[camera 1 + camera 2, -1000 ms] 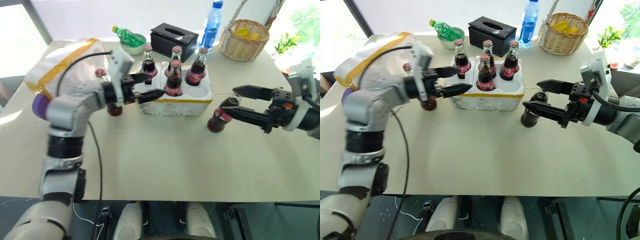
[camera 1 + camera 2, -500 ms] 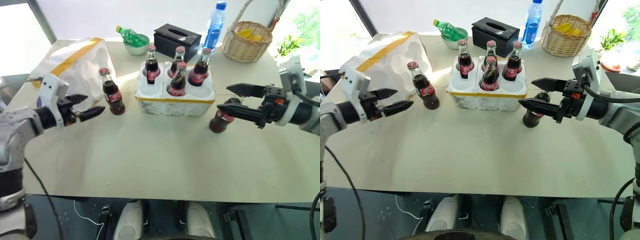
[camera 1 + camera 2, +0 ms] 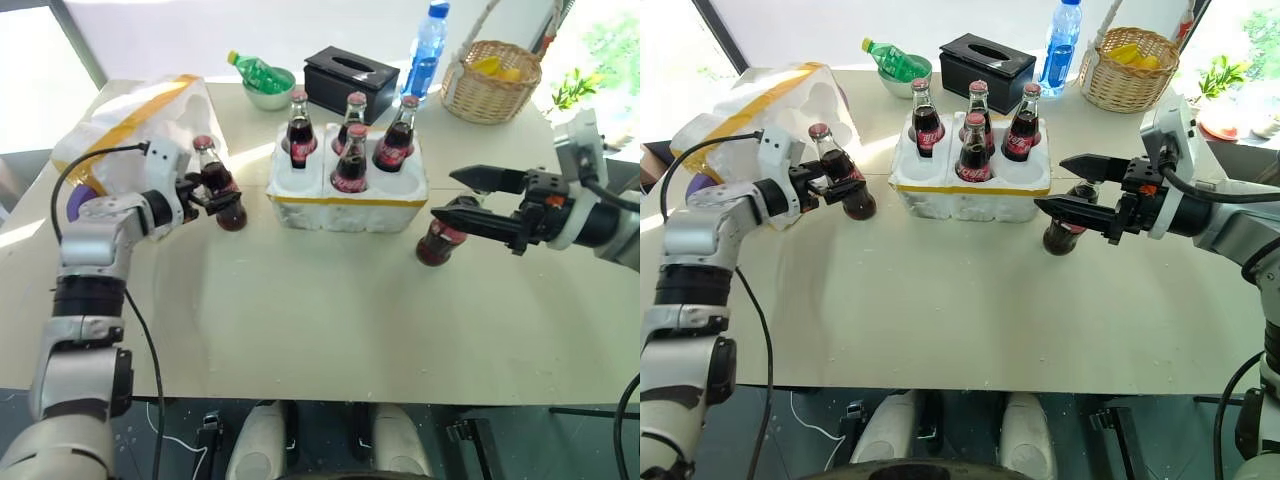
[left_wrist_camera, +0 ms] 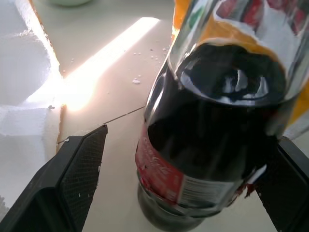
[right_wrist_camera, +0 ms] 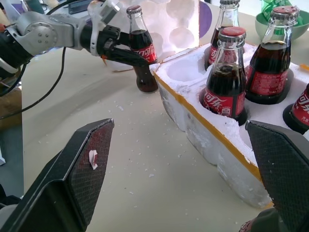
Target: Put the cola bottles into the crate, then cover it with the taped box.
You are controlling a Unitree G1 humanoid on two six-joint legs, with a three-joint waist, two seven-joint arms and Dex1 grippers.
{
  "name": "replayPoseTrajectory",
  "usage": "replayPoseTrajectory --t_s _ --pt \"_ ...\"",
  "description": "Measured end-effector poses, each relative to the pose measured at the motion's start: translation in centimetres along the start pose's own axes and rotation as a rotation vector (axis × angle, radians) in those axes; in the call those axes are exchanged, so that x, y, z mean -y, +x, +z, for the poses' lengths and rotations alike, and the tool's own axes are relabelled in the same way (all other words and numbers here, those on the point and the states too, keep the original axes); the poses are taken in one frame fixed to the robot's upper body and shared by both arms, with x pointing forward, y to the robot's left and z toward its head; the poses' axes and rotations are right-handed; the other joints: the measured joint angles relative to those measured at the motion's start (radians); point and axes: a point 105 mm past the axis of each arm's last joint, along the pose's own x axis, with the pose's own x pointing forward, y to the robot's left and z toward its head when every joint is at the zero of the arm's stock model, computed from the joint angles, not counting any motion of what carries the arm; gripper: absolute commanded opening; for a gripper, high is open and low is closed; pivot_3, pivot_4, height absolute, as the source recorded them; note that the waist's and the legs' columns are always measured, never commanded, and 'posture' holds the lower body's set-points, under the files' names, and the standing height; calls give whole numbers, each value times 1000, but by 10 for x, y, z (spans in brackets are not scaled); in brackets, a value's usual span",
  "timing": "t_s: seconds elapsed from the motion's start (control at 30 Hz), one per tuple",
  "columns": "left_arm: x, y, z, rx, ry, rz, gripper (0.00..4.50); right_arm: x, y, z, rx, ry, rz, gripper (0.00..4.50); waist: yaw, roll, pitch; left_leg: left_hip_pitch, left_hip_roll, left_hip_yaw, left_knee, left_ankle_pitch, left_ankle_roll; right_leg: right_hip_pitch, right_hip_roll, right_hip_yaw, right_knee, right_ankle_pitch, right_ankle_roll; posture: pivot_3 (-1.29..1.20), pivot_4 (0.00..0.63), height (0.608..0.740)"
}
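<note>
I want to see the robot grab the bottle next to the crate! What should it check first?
1. Left fingers open round the loose cola bottle: ok.
2. Fingers closed on that bottle: not ok, a gap shows.
3. Bottle upright on the table: ok, leaning a little.
4. Empty wells left in the crate: ok, two free.
5. Right gripper open near the other loose bottle: ok.
6. Taped box off the crate: ok.

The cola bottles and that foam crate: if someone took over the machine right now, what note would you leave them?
Left gripper: fingers open around a loose cola bottle standing on the table beside the crate.
Right gripper: open, over another loose bottle standing right of the crate.
Done: four bottles in the crate; two wells free.
Left: crate both loose bottles, then cover with the taped box at far left.
</note>
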Motion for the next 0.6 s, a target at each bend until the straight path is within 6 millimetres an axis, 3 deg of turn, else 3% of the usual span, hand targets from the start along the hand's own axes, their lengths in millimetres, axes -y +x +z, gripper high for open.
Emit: replayPoseTrajectory --t_s 0.1,0.17,0.37,0.5,0.6 --pt "2 6 -10 -20 -10 -24 3682 -1 1 0 0 -5 -1 4500 -3 0 0 0 0 0 0 0 0 0 0 0 0 0 0 0 150 740" --pt "3 5 -11 -23 -13 -37 2811 -1 0 0 2 0 -2 4500 -4 -1 0 0 1 0 0 0 0 -1 0 0 0 0 0 0 150 740" --pt "3 -28 -6 -60 -25 -122 2834 0 -3 -3 2 18 -30 4500 -7 -3 2 -2 2 0 -1 0 0 -2 1 0 1 0 0 0 150 740" --pt "21 -56 42 49 -68 -314 2834 -4 -4 -5 0 19 -31 4500 5 -8 5 -3 1 -1 0 0 0 -2 0 0 0 0 0 0 150 740" --pt "39 -58 92 182 -49 -433 2834 -3 -7 -5 6 18 -50 4500 26 -8 5 -3 0 -1 2 0 0 0 -1 0 -1 1 1 0 150 740"
